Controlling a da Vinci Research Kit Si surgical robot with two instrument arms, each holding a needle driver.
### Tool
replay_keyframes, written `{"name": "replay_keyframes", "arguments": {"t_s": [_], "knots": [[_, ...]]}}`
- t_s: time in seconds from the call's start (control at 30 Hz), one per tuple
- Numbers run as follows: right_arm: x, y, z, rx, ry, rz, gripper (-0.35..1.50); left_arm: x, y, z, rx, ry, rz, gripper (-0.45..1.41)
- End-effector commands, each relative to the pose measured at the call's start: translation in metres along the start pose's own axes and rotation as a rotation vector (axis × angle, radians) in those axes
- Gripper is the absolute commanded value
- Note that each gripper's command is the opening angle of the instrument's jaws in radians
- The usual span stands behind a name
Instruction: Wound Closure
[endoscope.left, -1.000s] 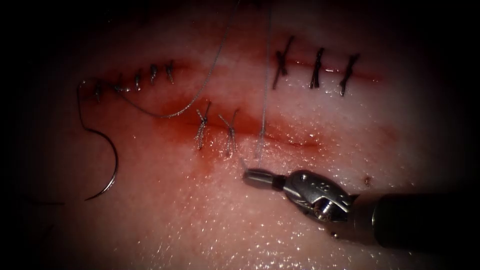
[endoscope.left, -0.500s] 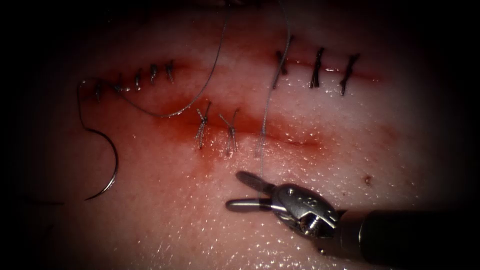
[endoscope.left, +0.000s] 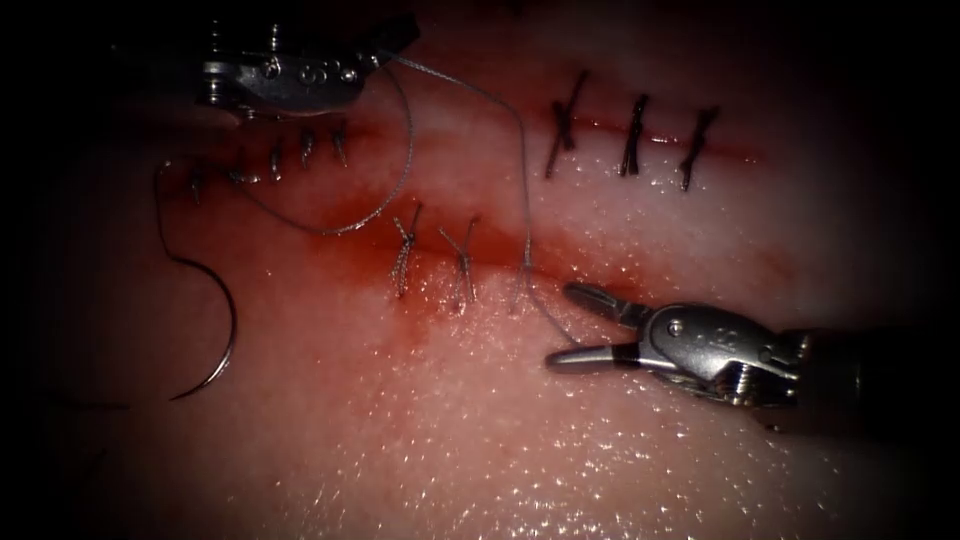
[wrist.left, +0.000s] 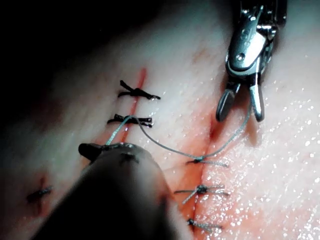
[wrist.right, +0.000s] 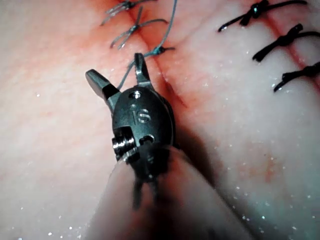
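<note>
Dim endoscope view with dark vignetted edges, wet glare speckling the tissue (endoscope.left: 480, 440), wrist views softly blurred.

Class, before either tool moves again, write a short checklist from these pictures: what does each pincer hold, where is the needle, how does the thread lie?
1. Left pincer shut on thread: ok.
2. Right pincer open, holding nothing, thread running between its jaws: ok.
3. Needle free on the tissue left of the cut, held by no tool, not in tissue: ok.
4. Thread runs from the left pincer down to the newest stitch: ok.
5. Knot on that stitch tight: cannot tell.
</note>
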Motion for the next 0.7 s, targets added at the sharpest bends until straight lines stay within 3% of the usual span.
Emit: {"name": "replay_keyframes", "arguments": {"t_s": [0.03, 0.1, 0.13, 0.23, 0.37, 0.5, 0.6, 0.7], "knots": [[-0.0013, 0.0001, 0.0011, 0.001, -0.022, -0.003, 1.31, 0.0004, 0.0003, 0.0002, 0.001, -0.004, 0.004, -0.45], [-0.0017, 0.0011, 0.0017, -0.018, -0.034, -0.002, 1.36, 0.0016, -0.0002, -0.0005, 0.015, -0.011, 0.023, -0.45], [-0.0015, 0.0019, 0.0014, -0.049, -0.001, 0.061, 1.47, 0.0021, -0.0004, -0.0010, 0.020, -0.014, 0.028, -0.45], [-0.0006, 0.0028, 0.0001, -0.038, 0.063, 0.079, 1.48, 0.0026, -0.0003, -0.0015, 0.028, -0.016, 0.035, -0.45], [0.0031, 0.0054, -0.0032, -0.029, 0.085, 0.120, 1.40, 0.0035, -0.0001, -0.0029, 0.022, -0.025, 0.045, -0.45], [0.0056, 0.0078, -0.0038, -0.040, 0.101, 0.129, 1.47, 0.0039, -0.0001, -0.0036, 0.024, -0.028, 0.054, -0.45], [0.0060, 0.0078, -0.0028, -0.025, 0.091, 0.091, 1.47, 0.0041, 0.0002, -0.0040, 0.024, -0.030, 0.056, -0.45], [0.0043, 0.0066, 0.0006, 0.001, 0.032, 0.047, 1.47, 0.0044, 0.0003, -0.0043, 0.024, -0.034, 0.061, -0.45]]}}
